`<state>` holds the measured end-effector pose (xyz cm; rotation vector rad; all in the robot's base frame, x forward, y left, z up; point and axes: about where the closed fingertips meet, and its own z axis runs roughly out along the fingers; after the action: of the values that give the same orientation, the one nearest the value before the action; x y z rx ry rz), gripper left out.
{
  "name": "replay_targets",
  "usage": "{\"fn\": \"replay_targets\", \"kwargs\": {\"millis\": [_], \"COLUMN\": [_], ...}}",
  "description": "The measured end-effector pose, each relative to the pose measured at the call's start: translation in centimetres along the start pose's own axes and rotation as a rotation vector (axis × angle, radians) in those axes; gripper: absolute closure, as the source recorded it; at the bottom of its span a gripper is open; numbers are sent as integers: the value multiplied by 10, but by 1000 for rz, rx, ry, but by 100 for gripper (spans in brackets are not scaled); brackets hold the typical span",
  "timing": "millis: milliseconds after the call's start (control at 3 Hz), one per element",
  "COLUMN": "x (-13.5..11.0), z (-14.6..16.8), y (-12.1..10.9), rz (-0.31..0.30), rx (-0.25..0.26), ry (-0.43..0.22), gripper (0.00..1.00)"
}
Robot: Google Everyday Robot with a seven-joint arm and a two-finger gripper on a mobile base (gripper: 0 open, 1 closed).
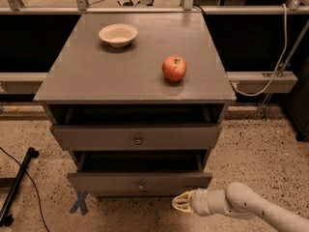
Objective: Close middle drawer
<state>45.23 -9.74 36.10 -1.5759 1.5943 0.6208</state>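
The middle drawer (140, 182) is the second grey front with a small brass knob (142, 183). It stands pulled out from the grey cabinet (130, 66), its dark box open above the front. The uppermost drawer (137, 137) is also pulled out a little. The lowest drawer is hidden under the middle one. My gripper (181, 203), pale with a white arm behind it, is low at the front right. It sits just below and in front of the middle drawer's right part, pointing left.
A red apple (174, 68) and a white bowl (118, 34) sit on the cabinet top. A black stand leg and cable (17, 187) lie on the speckled floor at the left. A blue X mark (79, 202) is on the floor. A rail runs behind.
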Motion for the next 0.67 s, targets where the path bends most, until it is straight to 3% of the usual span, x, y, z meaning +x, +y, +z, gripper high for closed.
{"fn": "replay_targets", "kwargs": {"millis": [667], "x": [-13], "z": [23], "y": [-42], "rz": [-46], "rx": [-18], "ry": [-23], "gripper": [100]}}
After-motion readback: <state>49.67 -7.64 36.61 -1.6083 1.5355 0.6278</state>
